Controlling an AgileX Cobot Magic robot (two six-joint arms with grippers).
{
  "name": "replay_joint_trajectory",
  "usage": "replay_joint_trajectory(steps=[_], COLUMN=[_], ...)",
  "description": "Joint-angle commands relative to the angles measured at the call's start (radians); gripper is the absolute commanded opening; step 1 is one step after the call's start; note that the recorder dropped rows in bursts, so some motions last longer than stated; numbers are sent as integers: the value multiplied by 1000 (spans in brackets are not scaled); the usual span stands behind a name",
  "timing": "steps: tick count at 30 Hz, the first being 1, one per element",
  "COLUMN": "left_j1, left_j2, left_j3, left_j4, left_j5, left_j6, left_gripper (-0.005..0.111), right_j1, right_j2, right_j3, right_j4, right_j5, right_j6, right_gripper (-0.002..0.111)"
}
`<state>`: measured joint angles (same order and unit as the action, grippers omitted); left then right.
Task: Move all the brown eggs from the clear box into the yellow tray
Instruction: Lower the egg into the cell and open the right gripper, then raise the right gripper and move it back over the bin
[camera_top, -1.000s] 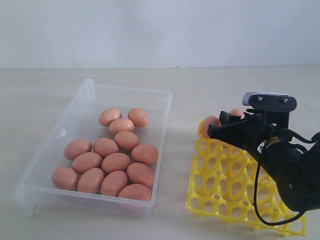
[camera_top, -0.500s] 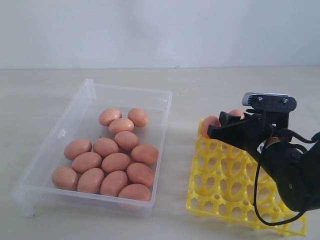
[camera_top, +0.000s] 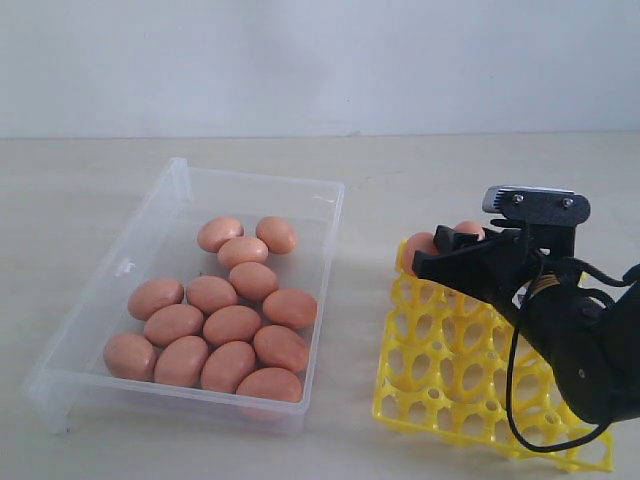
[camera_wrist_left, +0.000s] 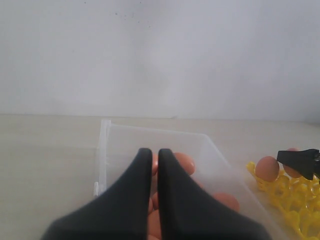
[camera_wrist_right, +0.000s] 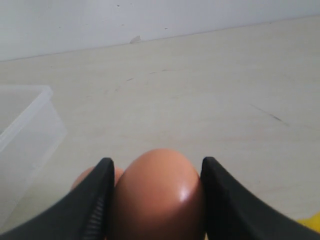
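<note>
Brown egg (camera_wrist_right: 159, 195) gripped in right claw (camera_wrist_right: 157, 167), at yellow tray (camera_top: 440, 390) far edge, left claw (camera_wrist_left: 151, 155) pressed closed.

Clear box (camera_top: 150, 215): transparent, shallow, flared rim, flat on the table left of the tray. It holds 14 brown eggs (camera_top: 232, 324), matte orange-brown, lying on their sides and clustered, mostly touching.
Yellow tray (camera_top: 440, 370): open-lattice grid, nearly all cells empty. Corner egg (camera_top: 418, 250) sits in the far-left cell.
Held egg (camera_wrist_right: 157, 200) is clamped in the right gripper (camera_wrist_right: 156, 164) over the far row, just beside the corner egg.
</note>
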<state>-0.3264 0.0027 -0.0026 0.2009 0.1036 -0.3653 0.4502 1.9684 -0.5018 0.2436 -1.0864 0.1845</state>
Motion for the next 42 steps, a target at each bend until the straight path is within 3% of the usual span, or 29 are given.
replay_joint_trajectory(steps=[1,7,12,22,27,32,36,42], left_j1=[-8,-8,-8,-8,-8,-8,-8,-8], left_j2=[-3,-3,-3,-3,-3,-3,-3,-3], left_j3=[3,3,3,3,3,3,3,3], left_j4=[-2,-2,-2,-2,-2,-2,-2,-2], left_j5=[-1,-1,-6,-6,-6,-4,-2,-2], left_j6=[-8,-8,-8,-8,-8,-8,-8,-8], left_gripper=[4,4,4,4,4,4,4,4], right_j1=[-2,-2,-2,-2,-2,0,3,85], right_j2=[-2,-2,-2,-15,-136,-310,-422,-490], right_j3=[0,0,0,2,2,0,-78,-331], right_j4=[-8,-11,-18,45,79,-89,-290,-373], right_j5=[-4,-4,-2,-13,6,33,308,880], right_j6=[-3,-8,-5,-17,-75,-78,-49,-27], right_gripper=[34,35,54,54,54,54,51,25])
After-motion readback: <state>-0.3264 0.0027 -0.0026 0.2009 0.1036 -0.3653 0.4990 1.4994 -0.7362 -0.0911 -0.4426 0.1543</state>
